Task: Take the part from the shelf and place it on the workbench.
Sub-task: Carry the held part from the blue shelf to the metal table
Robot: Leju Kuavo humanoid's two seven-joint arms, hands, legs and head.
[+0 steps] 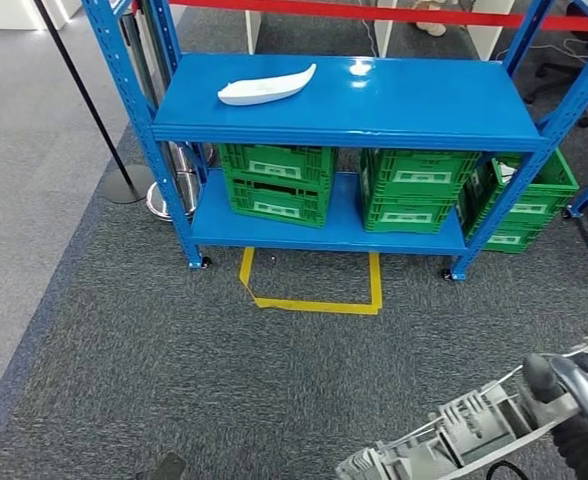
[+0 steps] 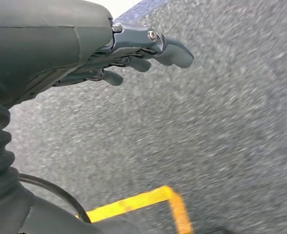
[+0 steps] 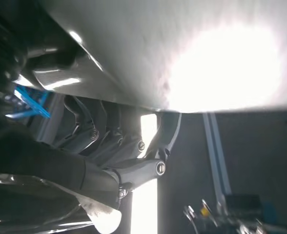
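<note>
glossy blue painted metal on the shelf (image 1: 366, 100), glare on its top board. smooth matt white plastic for the part (image 1: 267, 88) lying on that board. ribbed green plastic crates (image 1: 277, 180) beneath it. rough grey carpet (image 1: 200, 380) below, crossed by matt yellow tape (image 1: 314, 303).

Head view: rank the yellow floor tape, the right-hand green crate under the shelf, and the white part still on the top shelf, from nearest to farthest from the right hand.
From the right hand, low at the right:
1. Yellow floor tape, on the carpet before the shelf.
2. Right-hand green crate, on the lower shelf.
3. White part, top shelf, toward its left end.
</note>
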